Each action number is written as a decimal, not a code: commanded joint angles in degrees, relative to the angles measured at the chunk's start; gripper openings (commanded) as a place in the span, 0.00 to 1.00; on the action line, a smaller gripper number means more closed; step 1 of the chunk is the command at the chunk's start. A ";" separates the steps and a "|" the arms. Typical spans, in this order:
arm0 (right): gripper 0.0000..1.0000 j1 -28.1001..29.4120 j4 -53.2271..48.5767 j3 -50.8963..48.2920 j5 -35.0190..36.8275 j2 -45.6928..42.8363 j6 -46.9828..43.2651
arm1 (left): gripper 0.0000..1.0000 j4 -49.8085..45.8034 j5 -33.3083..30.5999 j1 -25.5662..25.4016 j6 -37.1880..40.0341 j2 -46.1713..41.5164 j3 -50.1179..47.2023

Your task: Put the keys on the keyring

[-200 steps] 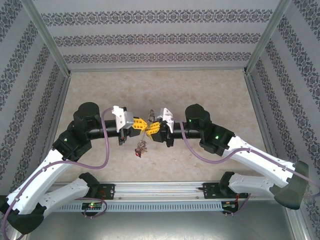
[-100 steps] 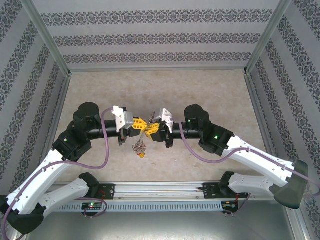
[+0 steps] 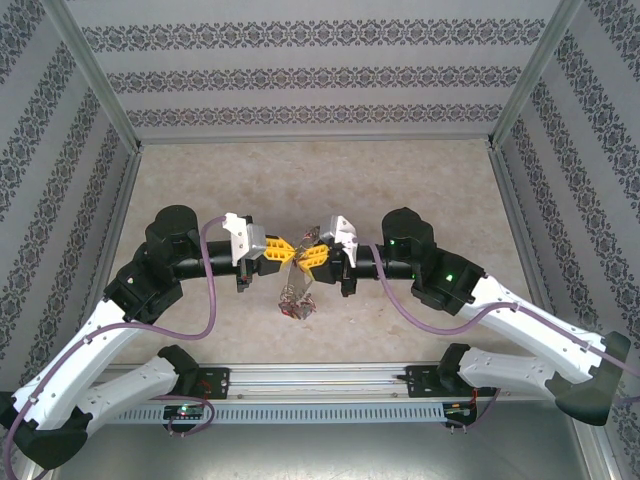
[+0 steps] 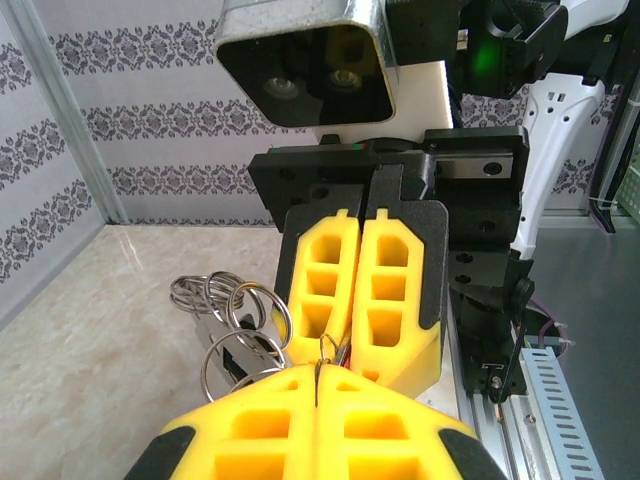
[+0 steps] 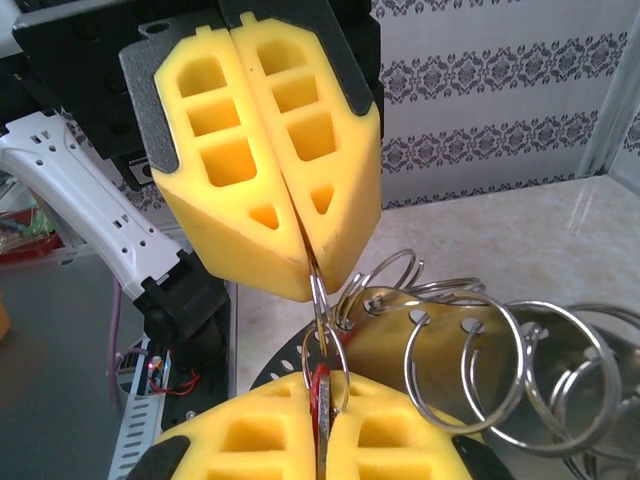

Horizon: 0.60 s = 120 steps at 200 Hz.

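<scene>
Two arms meeting tip to tip over the beige surface [image 3: 420,180]. We take the keyring [image 5: 316,300] as the reference for all positions

Left claw [image 3: 282,247]: it reaches the keyring from the left. In the right wrist view we see its yellow pads [image 5: 240,150] pressed together, with the thin grey wire of the keyring coming out from between their tips, so it pinches the keyring.

Right claw [image 3: 312,256]: it reaches the keyring from the right, directly opposite the left claw, the two sets of tips almost touching. We see its yellow fingers [image 5: 400,435] pressed together as well. A narrow red sliver, which we read as the red-tagged key [image 5: 322,392], sits in the seam between them, and a small wire ring enters the same seam just beside the keyring wire.

Keys [image 3: 297,298]: in the top view we see a dark, tangled bundle hanging from the keyring on the side toward the arm bases. We cannot tell whether the bundle touches the surface.

Split rings [image 5: 465,345]: several small silver rings fan out beside the keyring, to the right of it in the right wrist view and to the left of it in the left wrist view, overlapping one another
</scene>
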 commanded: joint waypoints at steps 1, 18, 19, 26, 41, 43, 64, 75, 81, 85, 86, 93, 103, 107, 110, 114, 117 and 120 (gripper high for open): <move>0.00 0.51 -0.58 2.56 -1.04 -2.33 -1.12 | 0.00 3.33 -0.76 1.05 1.00 -1.02 0.13; 0.00 0.51 -1.64 3.12 -0.98 -2.72 -1.14 | 0.00 3.09 -1.18 1.06 1.33 -1.07 0.03; 0.00 0.51 -1.65 3.16 -0.93 -2.77 -1.14 | 0.00 3.04 -1.23 1.06 1.38 -1.04 0.05; 0.00 0.43 -2.27 3.42 -0.86 -2.93 -0.99 | 0.00 2.86 -1.53 1.05 1.63 -1.06 0.04; 0.00 0.39 -3.83 3.89 -0.10 -3.21 -0.80 | 0.00 2.36 -1.73 1.05 1.88 -0.79 0.02; 0.00 0.36 -3.89 3.89 -0.05 -3.24 -0.75 | 0.00 2.26 -1.73 1.03 1.87 -0.80 0.02; 0.00 -0.35 -8.25 5.78 1.39 -2.60 0.53 | 0.00 3.11 -2.71 1.06 1.53 -0.77 -0.57; 0.00 -1.44 -10.84 7.39 0.91 -1.83 1.60 | 0.00 3.49 -3.36 1.06 1.27 -1.05 -0.87; 0.00 -1.87 -11.90 8.14 0.79 -1.31 2.12 | 0.00 3.56 -3.63 1.06 1.17 -1.09 -1.03; 0.00 -2.26 -12.59 8.70 0.66 -1.17 2.62 | 0.00 3.63 -3.73 1.06 1.04 -1.22 -1.15; 0.00 -2.37 -12.79 8.89 0.63 -1.03 2.76 | 0.00 3.66 -3.83 1.06 0.97 -1.24 -1.19; 0.00 -2.81 -14.13 9.80 0.36 -0.49 3.26 | 0.02 3.80 -4.12 1.06 0.74 -1.33 -1.43; 0.00 -3.39 -15.87 11.23 0.35 0.35 3.59 | 0.10 3.88 -4.45 1.05 0.38 -1.53 -1.67; 0.00 -3.52 -16.52 11.75 0.48 0.59 3.68 | 0.14 4.02 -4.58 1.06 0.23 -1.73 -1.90; 0.00 -3.60 -16.91 12.12 0.57 0.79 3.76 | 0.16 4.16 -4.63 1.06 0.01 -1.78 -2.08; 0.00 -3.75 -17.60 12.63 0.80 1.03 3.74 | 0.19 4.32 -4.75 0.99 -0.25 -1.95 -2.24; 0.00 -3.86 -18.06 13.01 1.00 1.39 3.71 | 0.21 4.53 -4.91 1.04 -0.43 -2.07 -2.47; 0.00 -3.86 -18.61 13.26 1.38 1.61 3.65 | 0.22 4.65 -5.02 1.00 -0.67 -2.17 -2.69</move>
